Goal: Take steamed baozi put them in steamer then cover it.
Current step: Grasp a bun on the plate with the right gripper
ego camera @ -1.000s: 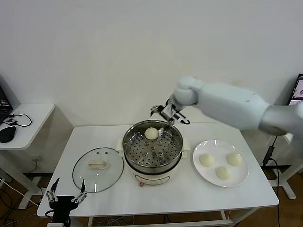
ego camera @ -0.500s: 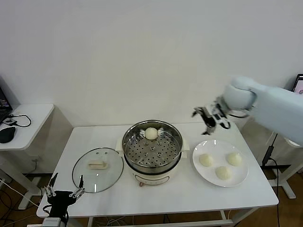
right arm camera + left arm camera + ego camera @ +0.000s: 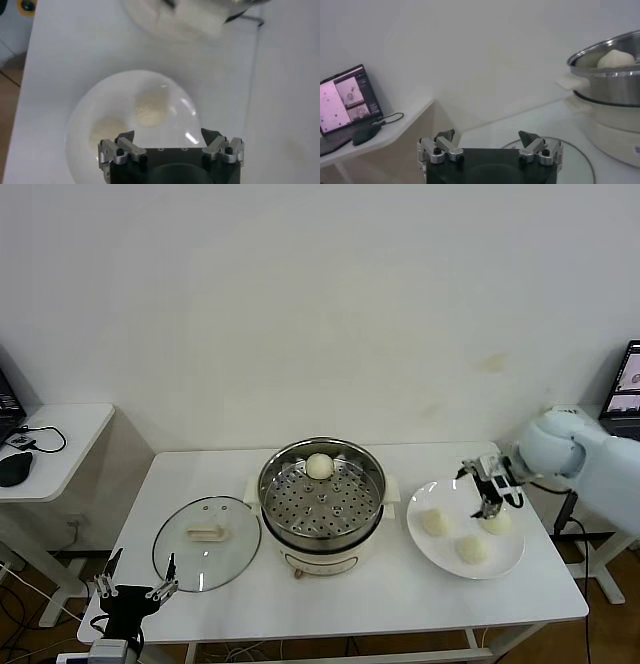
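We judge the steamed baozi [image 3: 436, 523] to be light, soft and easily dented, with a smooth skin that may slip or stick; best taken across the widest part with a gentle close, jaws coming down from above. Right gripper [image 3: 489, 489] hangs over the white plate [image 3: 505, 562], just above the far bun, jaws fully spread and holding nothing; the right wrist view shows the plate and buns below its open jaws. Three buns sit on the plate at the right of the surface [image 3: 400, 594]. One bun [image 3: 319, 466] lies in the steamer [image 3: 322, 496], at the far side of the perforated basket; the rest of the basket is bare. The cover [image 3: 207, 541] lies flat left of the steamer, handle up, glass, so likely heavier and breakable. Left gripper [image 3: 137, 593] is parked low at the near left edge, jaws wide apart, empty.
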